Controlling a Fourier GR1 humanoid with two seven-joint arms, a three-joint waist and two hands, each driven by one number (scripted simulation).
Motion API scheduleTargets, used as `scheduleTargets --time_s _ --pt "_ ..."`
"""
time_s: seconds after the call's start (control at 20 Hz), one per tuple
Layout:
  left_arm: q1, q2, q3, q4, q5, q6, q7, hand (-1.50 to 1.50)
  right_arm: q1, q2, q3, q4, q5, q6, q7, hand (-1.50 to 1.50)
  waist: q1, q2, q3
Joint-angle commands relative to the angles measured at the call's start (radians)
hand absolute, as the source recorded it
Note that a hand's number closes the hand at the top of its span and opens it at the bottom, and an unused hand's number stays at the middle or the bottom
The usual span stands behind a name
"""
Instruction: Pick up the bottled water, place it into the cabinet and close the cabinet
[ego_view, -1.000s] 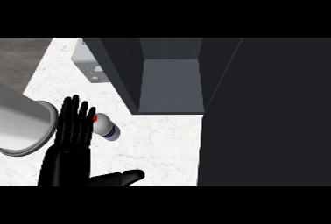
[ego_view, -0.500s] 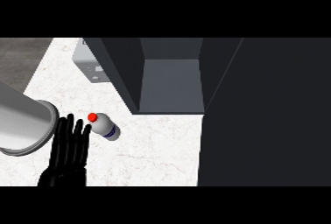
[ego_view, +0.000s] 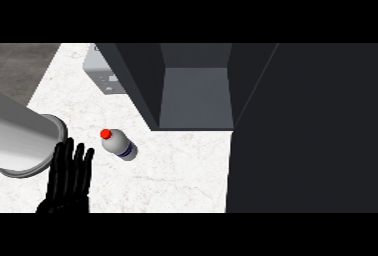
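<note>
Left hand (ego_view: 69, 180) nearer, fingers straight, slightly spread; small white red-capped plastic water bottle (ego_view: 121, 147) just right of fingertips, cap toward counter's far-left corner.

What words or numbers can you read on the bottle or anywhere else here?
None can be read.
Bottled water: a blue band round it, but no letters show.
Grey box at the counter's back: small dark marks, too small to read.
Cabinet: no label or sign.
</note>
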Motion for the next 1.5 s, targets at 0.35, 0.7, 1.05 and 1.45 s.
scheduleTargets --time_s 0.35,0.7,1.05,1.45 --pt "-0.025 0.049 0.208 0.177 0.130 -0.107 -0.111 -1.50 0.030 -0.019 -0.015 -0.028 -0.006 0.016 -0.025 -1.50 -0.002 0.001 0.000" --pt "-0.111 0.043 0.260 0.373 0.129 -0.169 -0.191 -1.50 0.035 -0.021 -0.006 0.003 -0.014 0.032 -0.026 -1.50 -0.004 0.001 0.000" --pt "-0.158 0.058 0.336 0.522 0.168 -0.252 -0.227 -1.50 -0.079 -0.015 -0.038 0.078 -0.029 0.020 -0.013 -1.50 0.001 0.002 0.000" --pt "-0.365 0.032 0.466 0.913 0.234 -0.311 -0.343 -1.50 0.112 -0.012 0.014 0.062 0.031 0.108 -0.170 -1.50 -0.012 0.002 0.000"
